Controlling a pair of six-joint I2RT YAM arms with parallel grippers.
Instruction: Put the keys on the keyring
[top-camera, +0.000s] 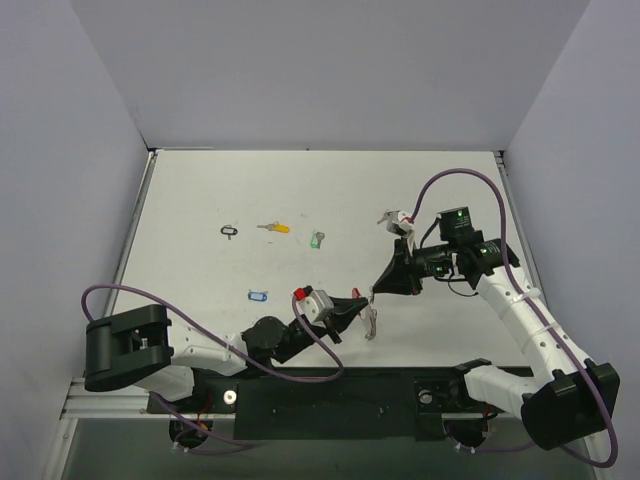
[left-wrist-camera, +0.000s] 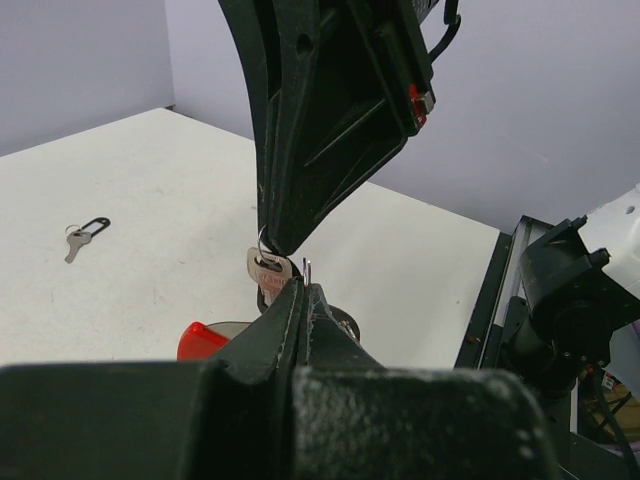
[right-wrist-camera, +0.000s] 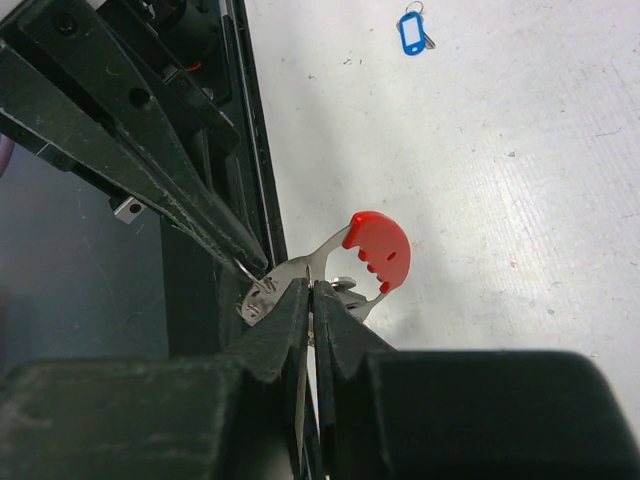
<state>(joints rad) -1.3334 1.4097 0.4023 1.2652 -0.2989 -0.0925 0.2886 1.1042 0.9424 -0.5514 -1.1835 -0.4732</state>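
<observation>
Even, diffuse light from above — the white table (top-camera: 200, 190) is bright, with faint soft shadows. The overhead view is sharp; both wrist views blur in the dark near foreground.

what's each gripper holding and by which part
The left gripper pinches the keyring by its silver metal end, on the thin ring wire; the right gripper holds a silver key at its tips. The red band is not gripped.

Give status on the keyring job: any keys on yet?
Done: no key clearly threaded. In hand: left gripper shut on the keyring, right gripper shut on a silver key; whether it's on the ring, can't tell. Remaining: black-tagged key, yellow-tagged key, green-tagged key and blue-tagged key lie loose on the table.
</observation>
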